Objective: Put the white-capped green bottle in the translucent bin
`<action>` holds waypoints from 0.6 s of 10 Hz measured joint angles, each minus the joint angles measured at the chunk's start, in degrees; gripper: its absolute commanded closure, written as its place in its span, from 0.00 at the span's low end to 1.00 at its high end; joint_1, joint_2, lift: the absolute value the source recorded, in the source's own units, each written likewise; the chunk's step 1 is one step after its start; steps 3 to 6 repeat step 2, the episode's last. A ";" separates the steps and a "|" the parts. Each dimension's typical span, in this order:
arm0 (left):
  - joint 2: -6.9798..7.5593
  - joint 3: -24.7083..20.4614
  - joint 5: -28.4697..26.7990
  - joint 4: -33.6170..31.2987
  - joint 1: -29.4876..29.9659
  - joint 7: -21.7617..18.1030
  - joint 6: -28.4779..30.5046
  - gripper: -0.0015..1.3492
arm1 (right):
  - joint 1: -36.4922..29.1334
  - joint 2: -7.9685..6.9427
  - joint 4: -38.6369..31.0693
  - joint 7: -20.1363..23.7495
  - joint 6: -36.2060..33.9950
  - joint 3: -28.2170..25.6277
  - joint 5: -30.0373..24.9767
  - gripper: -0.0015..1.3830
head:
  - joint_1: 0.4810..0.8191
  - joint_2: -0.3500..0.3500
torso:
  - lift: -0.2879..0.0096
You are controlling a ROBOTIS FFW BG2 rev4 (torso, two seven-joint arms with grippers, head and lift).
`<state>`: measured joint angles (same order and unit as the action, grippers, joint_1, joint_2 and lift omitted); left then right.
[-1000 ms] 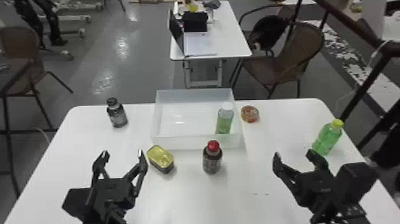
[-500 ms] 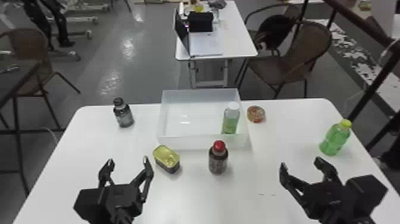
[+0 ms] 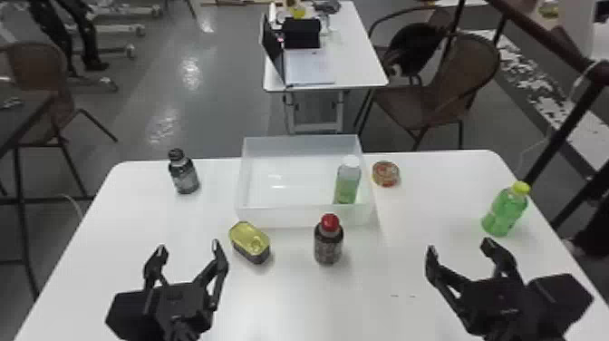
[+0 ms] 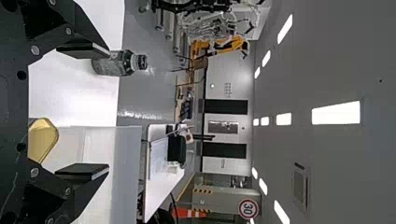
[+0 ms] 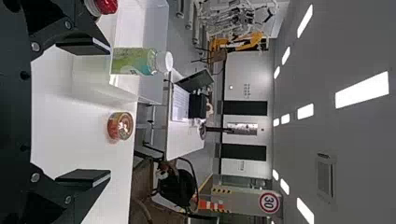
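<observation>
grey floor behind, second table with a laptop on it, white work table up front. right gripper was empty, fingers spread wide, over the near right part of the work table. left gripper same deal on its side: wide, nothing in it. just beyond them: oval tin and red-capped bottle near the bin's front wall, yellow-capped bottle off right. next out, translucent bin, with the white-capped green bottle inside, upright, by the front right corner. farther: round can just outside the bin's right wall, black-capped bottle far left. from where i stood, placement looked done; step in hand was a clean finish. best move: leave the bottle alone, no regrip, back both arms off slow, fingers wide. right one needed care around the yellow-capped bottle, left one around the tin. a nudge on the bin wall could've tipped the placed bottle.
</observation>
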<state>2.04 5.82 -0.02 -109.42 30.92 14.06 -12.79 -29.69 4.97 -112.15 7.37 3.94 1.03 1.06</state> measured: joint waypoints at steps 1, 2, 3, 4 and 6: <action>0.00 -0.03 -0.06 -0.06 0.05 0.00 0.09 0.30 | 0.21 0.26 0.33 0.48 1.01 -0.05 0.14 0.24 | 0.63 0.55 | 0.90; 0.20 0.09 -0.07 -0.15 -0.14 0.00 0.29 0.30 | 0.55 0.81 0.62 0.83 1.67 -0.07 0.58 0.24 | 0.63 0.55 | 0.90; 0.20 0.09 -0.07 -0.15 -0.14 0.00 0.29 0.30 | 0.55 0.81 0.62 0.83 1.67 -0.07 0.58 0.24 | 0.63 0.55 | 0.90; 0.20 0.09 -0.07 -0.15 -0.14 0.00 0.29 0.30 | 0.55 0.81 0.62 0.83 1.67 -0.07 0.58 0.24 | 0.63 0.55 | 0.90; 0.20 0.09 -0.07 -0.15 -0.14 0.00 0.29 0.30 | 0.55 0.81 0.62 0.83 1.67 -0.07 0.58 0.24 | 0.63 0.55 | 0.90</action>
